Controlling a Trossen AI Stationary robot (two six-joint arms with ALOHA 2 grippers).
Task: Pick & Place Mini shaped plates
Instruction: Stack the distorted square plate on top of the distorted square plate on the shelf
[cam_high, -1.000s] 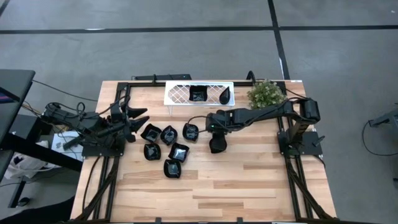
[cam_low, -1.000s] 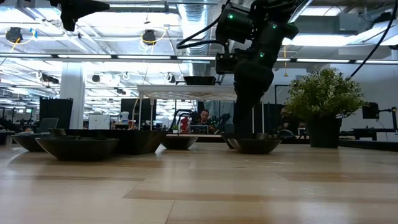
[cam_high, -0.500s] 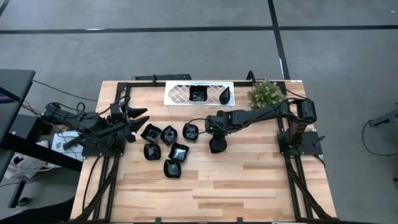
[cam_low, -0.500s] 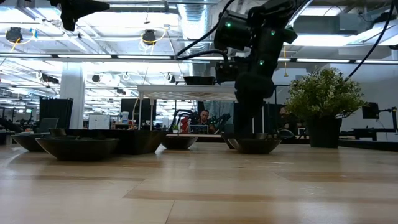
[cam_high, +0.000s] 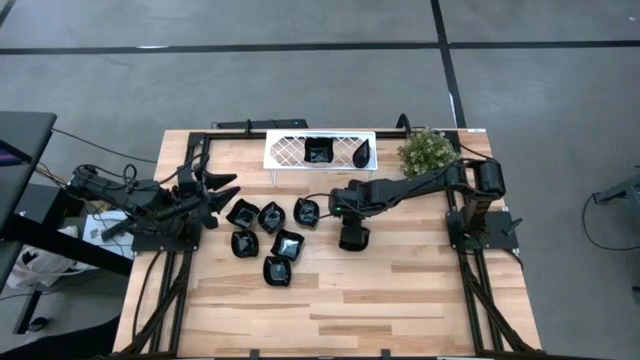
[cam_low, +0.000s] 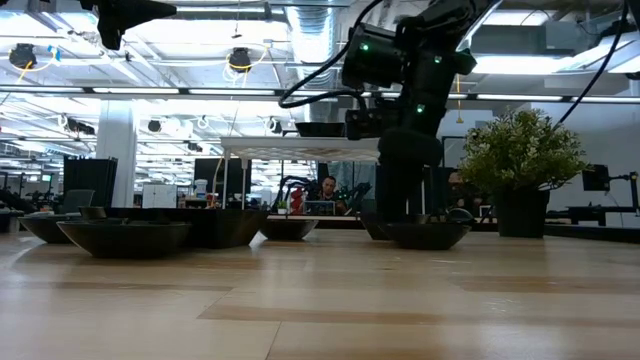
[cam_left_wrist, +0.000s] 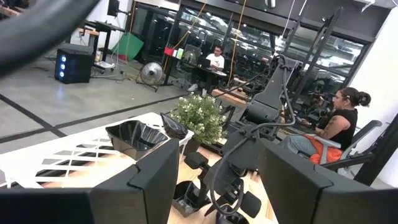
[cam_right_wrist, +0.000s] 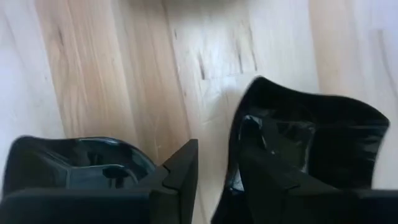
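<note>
Several glossy black mini shaped plates (cam_high: 271, 216) rest on their bases left of the table's middle. Two more, one squarish (cam_high: 319, 150) and one teardrop-shaped (cam_high: 365, 153), lie in the white lattice tray (cam_high: 285, 150) at the far edge. My right gripper (cam_high: 352, 238) points steeply down at mid-table, partly open around the rim of one squarish plate (cam_right_wrist: 311, 143); a second plate (cam_right_wrist: 74, 162) lies close beside it. My left gripper (cam_high: 222, 187) waits open and level above the table's left side, holding nothing. My right gripper straddles the squarish plate's wavy rim (cam_right_wrist: 239, 140), one finger (cam_right_wrist: 273, 183) inside the hollow and the other finger (cam_right_wrist: 181, 165) outside it. The fingers come from above, slanting down. The plate (cam_low: 425, 235) sits upright with its base on the table.
A green potted plant (cam_high: 428, 150) stands at the far right, next to the tray. Black frame rails (cam_high: 470, 270) run along the left and right edges. Bare wood (cam_high: 400, 300) lies toward the near edge. People sit in the room beyond the table.
My right gripper has sunk slightly and tipped a little, its fingers apart around the plate's rim. The plate has slid a short way along the table toward its right and near edges, still upright on its base.
</note>
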